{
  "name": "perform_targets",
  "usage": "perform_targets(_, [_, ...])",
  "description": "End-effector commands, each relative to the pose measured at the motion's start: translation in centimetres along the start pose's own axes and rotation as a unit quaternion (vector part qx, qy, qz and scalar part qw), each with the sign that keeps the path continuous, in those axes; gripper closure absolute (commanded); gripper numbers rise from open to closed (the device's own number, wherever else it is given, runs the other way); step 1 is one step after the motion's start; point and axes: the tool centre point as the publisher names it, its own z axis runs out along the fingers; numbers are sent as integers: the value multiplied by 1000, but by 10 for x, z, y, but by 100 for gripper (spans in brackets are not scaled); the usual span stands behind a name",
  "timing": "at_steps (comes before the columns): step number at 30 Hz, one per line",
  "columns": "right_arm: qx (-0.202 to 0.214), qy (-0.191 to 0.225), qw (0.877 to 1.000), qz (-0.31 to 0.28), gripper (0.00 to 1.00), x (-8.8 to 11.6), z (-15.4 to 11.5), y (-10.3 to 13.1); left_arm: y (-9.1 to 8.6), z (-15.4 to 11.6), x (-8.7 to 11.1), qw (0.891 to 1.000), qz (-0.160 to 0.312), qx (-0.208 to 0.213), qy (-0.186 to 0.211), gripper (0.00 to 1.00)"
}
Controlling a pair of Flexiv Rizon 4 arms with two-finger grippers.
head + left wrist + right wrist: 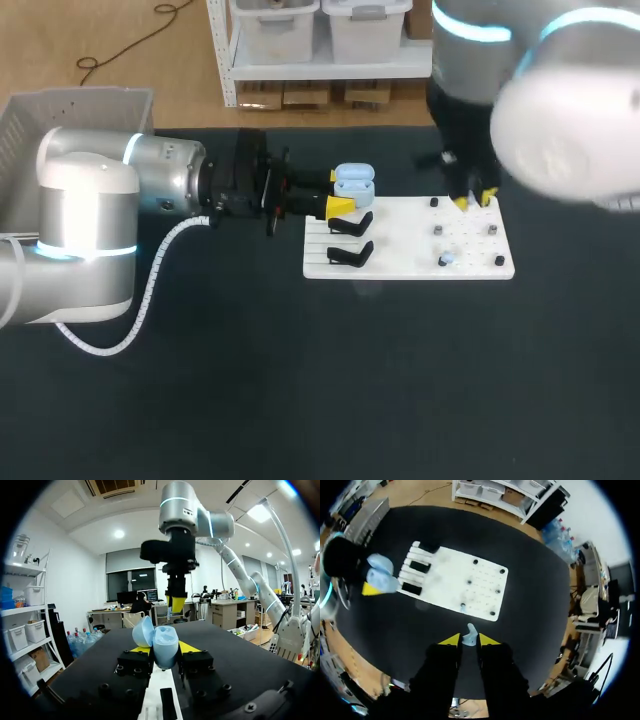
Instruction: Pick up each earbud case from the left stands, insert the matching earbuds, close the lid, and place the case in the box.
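The dark desk (300, 400) carries a white board (410, 262); a grey box (70, 110) stands at the far left; the left arm (90, 220) lies level across the desk, its left hand (338, 192) at the board's left edge beside the black stands (350, 255), fingers clamped from two sides on the pale blue earbud case (353, 183); the left wrist view shows the case's lid tipped open; the right arm (560, 120) comes in from the far right, its right hand (475, 201) pointing down over the board's far right part, well apart from the case; the right wrist view shows the small pale blue earbud (469, 636) pinched between its nearly closed yellow tips.
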Motion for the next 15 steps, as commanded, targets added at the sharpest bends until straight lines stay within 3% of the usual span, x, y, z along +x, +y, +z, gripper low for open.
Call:
perform_targets(1, [5,19,1000,21,100,-6,-20,8,0,0,1,1000,1,-1,-1,100])
perform_targets(7, [33,11,999,30,100,-10,-31,28,0,0,1,1000,1,-1,-1,100])
perform_targets(15, [33,11,999,30,100,-10,-31,28,0,0,1,1000,1,-1,-1,100])
